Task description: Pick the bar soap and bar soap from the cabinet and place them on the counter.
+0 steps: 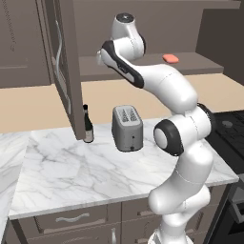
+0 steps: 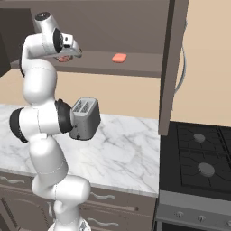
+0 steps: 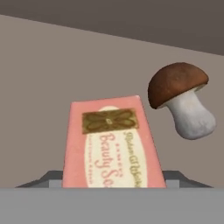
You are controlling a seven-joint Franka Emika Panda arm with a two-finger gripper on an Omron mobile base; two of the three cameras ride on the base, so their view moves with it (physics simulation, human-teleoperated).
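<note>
Setting: kitchen with white marble counter [image 1: 71,167], toaster [image 1: 127,127] and dark bottle [image 1: 87,125] toward its back edge, cabinet [image 1: 62,71] door open.
Gripper: gripper [image 2: 67,55] was inside the cabinet at the shelf's left part; jaws flanked the near bar soap [image 3: 111,142], grip unconfirmed.
Second soap: other bar soap [image 1: 170,58] lay flat toward the shelf's right part.
Neighbour: mushroom [image 3: 181,98] sat just beside the near bar.
Orientation: near bar's long axis ran away from the hand.
Advice: centre the jaws across the short sides, avoid the mushroom.
</note>
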